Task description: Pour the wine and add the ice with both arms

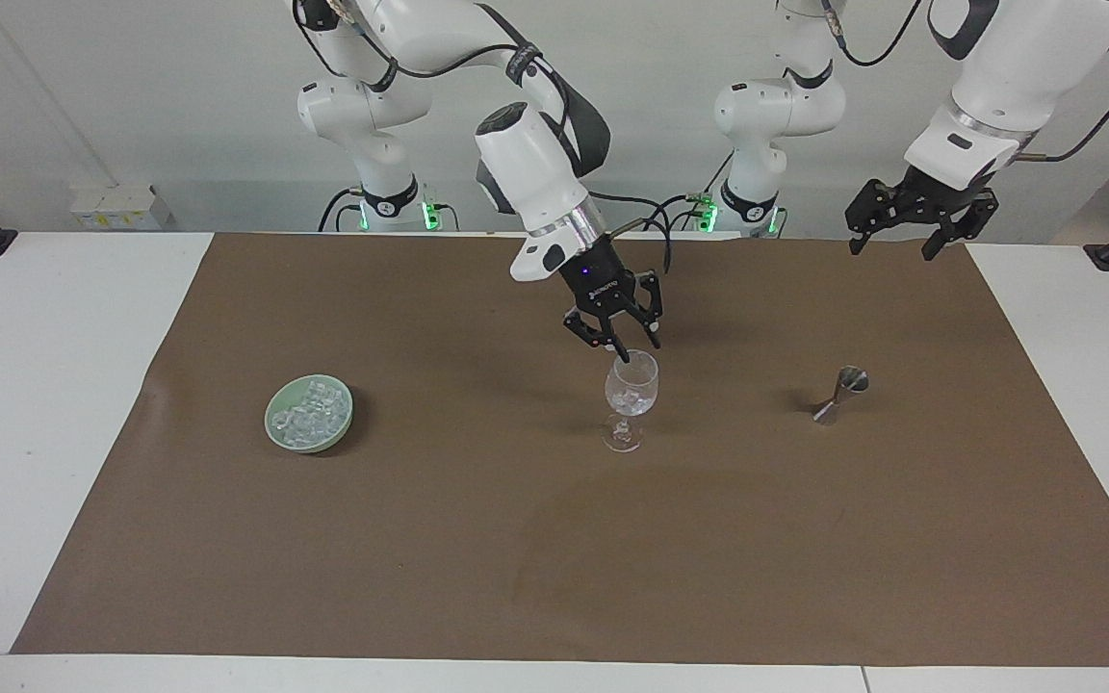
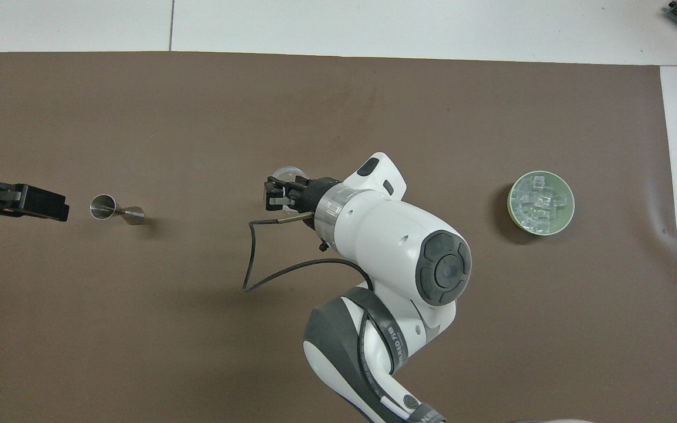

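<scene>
A clear wine glass [image 1: 631,395] stands upright mid-mat; only its rim [image 2: 287,173] shows from overhead. My right gripper [image 1: 638,348] hangs just above that rim, open, with nothing between its fingertips; overhead it [image 2: 274,197] partly covers the glass. The ice [image 1: 307,412] is heaped in a pale green bowl [image 1: 277,435] toward the right arm's end of the table, and its cubes [image 2: 540,202] show clearly from above. My left gripper [image 1: 911,239] waits open in the air over the mat's edge at the left arm's end. No wine is in view.
A small steel jigger [image 1: 839,395] stands upright on the brown mat [image 1: 554,539], between the glass and the left arm's end; overhead the jigger [image 2: 116,209] stands close by the left gripper [image 2: 33,202]. White tabletop [image 1: 35,404] borders the mat.
</scene>
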Robot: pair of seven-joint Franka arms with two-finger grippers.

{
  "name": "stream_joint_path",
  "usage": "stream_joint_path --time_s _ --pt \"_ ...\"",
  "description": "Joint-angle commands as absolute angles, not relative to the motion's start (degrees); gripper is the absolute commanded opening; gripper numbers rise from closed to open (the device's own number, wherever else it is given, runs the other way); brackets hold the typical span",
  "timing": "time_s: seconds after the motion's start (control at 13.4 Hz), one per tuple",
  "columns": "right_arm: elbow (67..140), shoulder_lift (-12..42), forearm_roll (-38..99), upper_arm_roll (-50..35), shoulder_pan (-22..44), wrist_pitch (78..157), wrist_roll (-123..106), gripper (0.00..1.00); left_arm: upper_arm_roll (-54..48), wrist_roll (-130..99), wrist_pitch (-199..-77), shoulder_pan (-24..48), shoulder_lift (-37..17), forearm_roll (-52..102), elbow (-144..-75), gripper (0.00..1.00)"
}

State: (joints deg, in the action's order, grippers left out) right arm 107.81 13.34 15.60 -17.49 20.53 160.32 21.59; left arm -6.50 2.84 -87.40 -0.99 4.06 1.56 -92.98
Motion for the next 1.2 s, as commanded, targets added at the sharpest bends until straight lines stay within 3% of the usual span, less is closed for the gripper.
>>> stream_joint_path --time_s 0.0,0.07,0.15,0.3,0.67,0.82,1.12 --pt "108.5 11.1 14.7 -17.5 19.2 160.2 21.4 0.85 -6.2 2.7 -87.8 -0.5 5.2 0.4 -94.0 1.00" --pt "109.7 9.6 14.7 -17.5 18.0 159.7 21.4 0.96 -6.2 2.7 -87.7 -0.5 5.2 0.4 -94.0 1.00" --pt "111.6 7.3 14.7 -17.5 17.3 159.4 21.4 1.00 -6.2 2.7 -87.6 -0.5 5.2 0.4 -94.0 1.00" --pt "114.2 1.7 14.7 -17.5 14.5 153.4 21.3 1.00 -6.0 2.8 -87.5 -0.6 5.3 0.4 -94.1 1.00" --pt "112.1 -8.7 14.6 -17.1 6.8 129.2 20.6 1.00 -6.0 2.8 -87.4 -0.6 5.3 0.4 -94.1 1.00" --pt "105.0 -8.5 13.5 -17.1 3.4 117.0 20.6 1.00 -5.9 2.8 -87.4 -1.4 5.3 0.4 -94.1 1.00" --pt "87.8 -2.9 2.5 -17.1 0.7 96.6 20.2 1.00 -5.9 2.8 -87.4 -1.8 5.3 0.4 -94.1 1.00"
